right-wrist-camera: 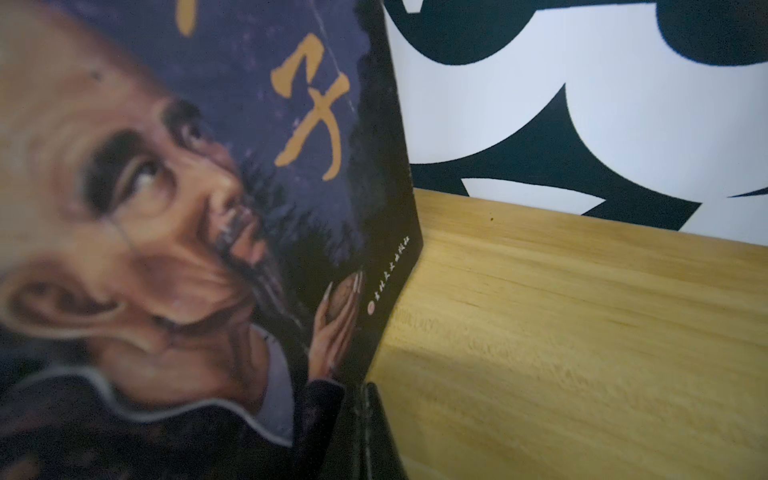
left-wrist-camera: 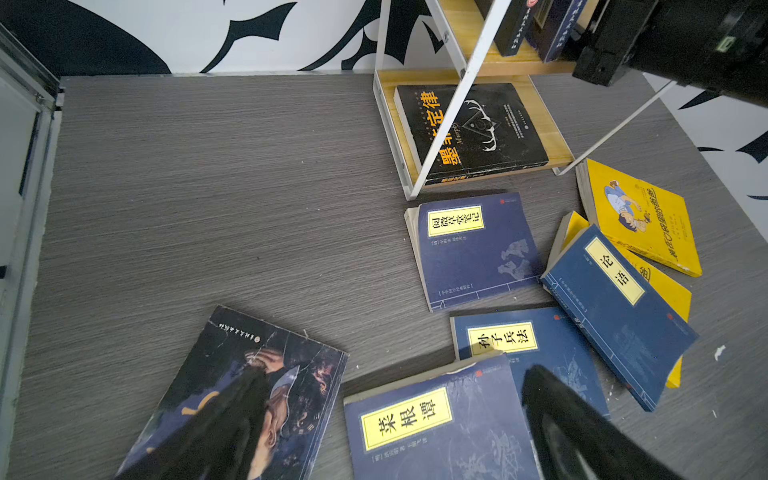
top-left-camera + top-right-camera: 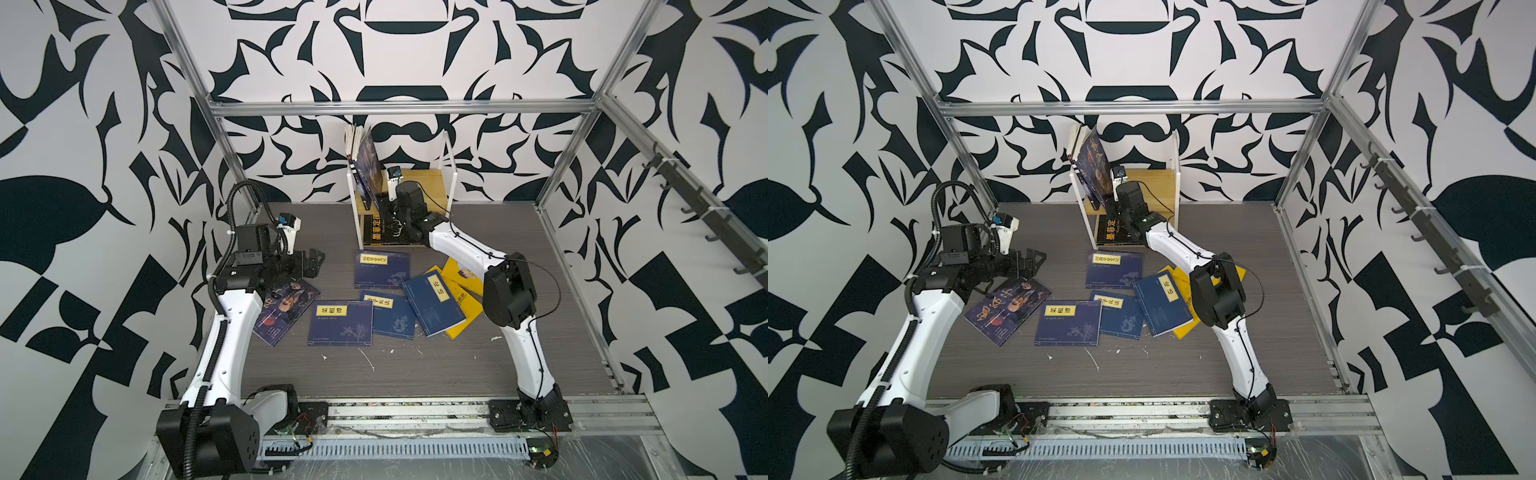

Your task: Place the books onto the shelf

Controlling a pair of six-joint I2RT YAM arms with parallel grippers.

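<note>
At the upper board of the shelf (image 3: 432,187), the right tool (image 1: 374,415), pressed together, touches the foot of the leaning portrait book (image 1: 166,208); a pinch I cannot confirm. The left tool (image 3: 312,261), spread wide, hangs near the flat portrait book (image 3: 286,309). On the worktop (image 3: 415,370) lie navy books (image 3: 340,322) and yellow books (image 3: 462,270), partly covered by the right arm (image 3: 507,291).

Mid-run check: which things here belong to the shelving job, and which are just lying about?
Job: shelf; four navy books, two yellow books and a portrait book on the table; leaning books on its upper tier.
Lying about: white scraps; hook rail; cable duct; black book flat on the bottom tier.
</note>
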